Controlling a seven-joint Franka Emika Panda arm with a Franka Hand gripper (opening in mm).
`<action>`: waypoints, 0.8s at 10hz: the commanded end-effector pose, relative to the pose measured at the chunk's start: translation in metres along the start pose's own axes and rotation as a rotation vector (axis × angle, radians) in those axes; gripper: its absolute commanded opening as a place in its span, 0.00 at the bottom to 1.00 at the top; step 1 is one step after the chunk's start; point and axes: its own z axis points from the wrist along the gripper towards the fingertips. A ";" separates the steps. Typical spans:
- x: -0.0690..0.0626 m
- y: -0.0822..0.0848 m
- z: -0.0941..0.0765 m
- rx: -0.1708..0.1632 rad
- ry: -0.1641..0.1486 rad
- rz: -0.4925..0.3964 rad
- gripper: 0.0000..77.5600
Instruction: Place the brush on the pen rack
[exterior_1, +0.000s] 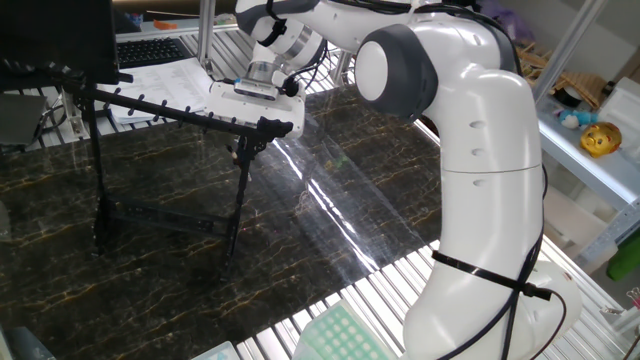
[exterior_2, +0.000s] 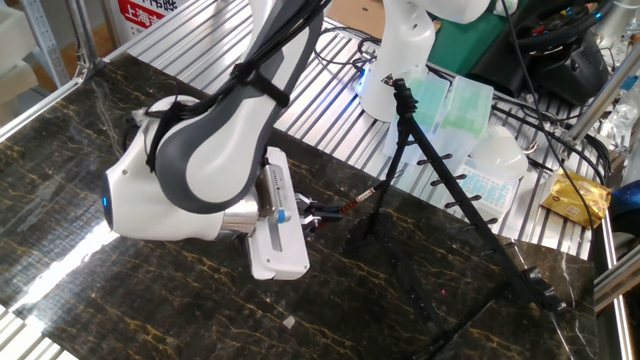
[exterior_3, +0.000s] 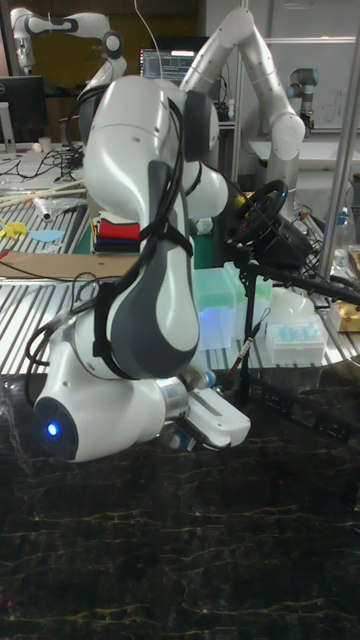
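Observation:
The pen rack (exterior_2: 470, 205) is a black rod frame with a pegged top bar, standing on the dark marble table (exterior_2: 150, 300). My gripper (exterior_2: 311, 212) is shut on the red-brown end of the brush (exterior_2: 352, 202). The brush is a thin stick with a red-orange section, held low and pointing toward the rack's near leg. Whether its tip touches the leg cannot be told. In the tall fixed view the brush (exterior_3: 246, 353) tilts upward beside the rack's upright (exterior_3: 246, 290). In one fixed view my white hand (exterior_1: 250, 98) sits just behind the right end of the rack's top bar (exterior_1: 160, 108); the brush is hidden there.
Green and white tip boxes (exterior_2: 445, 100) and a yellow packet (exterior_2: 575, 200) lie on the ribbed metal surface behind the rack. A keyboard (exterior_1: 150, 48) and monitor (exterior_1: 60, 35) stand at the table's far side. Another white arm (exterior_3: 255, 70) stands in the background.

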 end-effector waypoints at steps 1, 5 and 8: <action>0.002 -0.003 -0.001 -0.009 0.041 0.011 0.03; 0.006 -0.011 0.007 -0.016 0.056 0.012 0.03; 0.009 -0.014 0.010 -0.037 0.111 0.022 0.03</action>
